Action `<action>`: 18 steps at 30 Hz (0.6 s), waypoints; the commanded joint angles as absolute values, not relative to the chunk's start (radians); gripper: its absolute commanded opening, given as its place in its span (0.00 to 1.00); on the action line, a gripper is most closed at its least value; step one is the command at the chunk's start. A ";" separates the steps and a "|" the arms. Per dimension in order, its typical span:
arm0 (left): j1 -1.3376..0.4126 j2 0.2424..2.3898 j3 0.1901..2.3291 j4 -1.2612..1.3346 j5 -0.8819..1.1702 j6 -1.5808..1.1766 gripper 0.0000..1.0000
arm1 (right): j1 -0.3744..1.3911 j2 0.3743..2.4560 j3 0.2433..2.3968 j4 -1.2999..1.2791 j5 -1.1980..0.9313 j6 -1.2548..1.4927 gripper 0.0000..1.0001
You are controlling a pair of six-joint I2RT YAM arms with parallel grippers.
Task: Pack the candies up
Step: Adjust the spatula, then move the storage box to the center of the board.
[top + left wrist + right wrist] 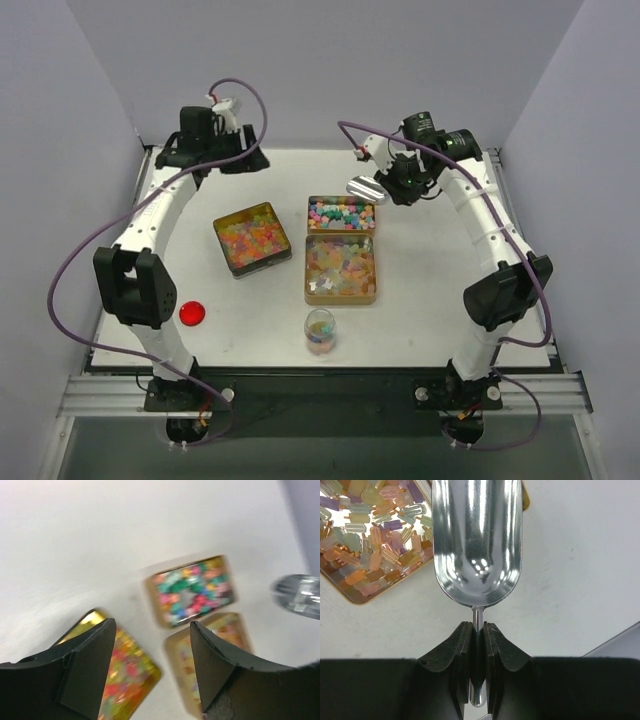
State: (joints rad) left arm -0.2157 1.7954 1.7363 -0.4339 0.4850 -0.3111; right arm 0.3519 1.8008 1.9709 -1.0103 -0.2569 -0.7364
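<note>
Three gold tins (340, 299) of tiny multicoloured candies (341, 213) sit midway between the worktop (430, 250) edges. Right gripper (477, 630) pinches the shiny silver metal scoop (477, 545) only by its thin stem, so a loaded scoop could twist and spill. Left gripper (152, 630) gapes empty near the far-left corner.

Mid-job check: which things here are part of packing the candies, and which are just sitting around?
In the job: candies; tilted tin, small tin and large tin holding them; clear jar with some candies inside; metal scoop in the right claw.
Lying about: red lid, apart from the jar; left claw, open, empty.
</note>
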 commanded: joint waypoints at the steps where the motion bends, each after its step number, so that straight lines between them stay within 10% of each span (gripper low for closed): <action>1: -0.135 1.832 1.747 -0.809 0.126 -0.158 0.71 | 0.367 1.807 2.003 -1.012 -0.304 -0.698 0.00; 18: -0.109 1.813 1.476 -0.894 -0.120 -0.236 0.48 | 0.388 1.838 2.019 -1.014 -0.233 -0.723 0.00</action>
